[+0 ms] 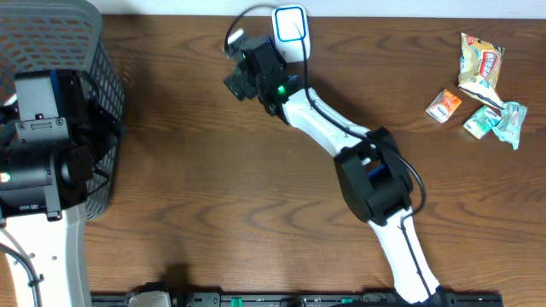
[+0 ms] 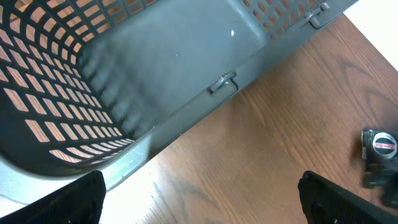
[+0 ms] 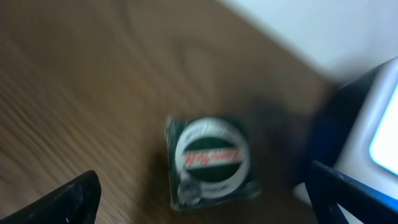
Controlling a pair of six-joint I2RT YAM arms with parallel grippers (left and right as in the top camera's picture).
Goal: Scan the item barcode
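Small dark-green square packet (image 3: 211, 163), round white label up, lying flat just beside white scanner (image 3: 384, 124).

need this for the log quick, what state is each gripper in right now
Left gripper: open, holding nothing.
Right gripper: open, holding nothing; the small green item lies loose beneath it.
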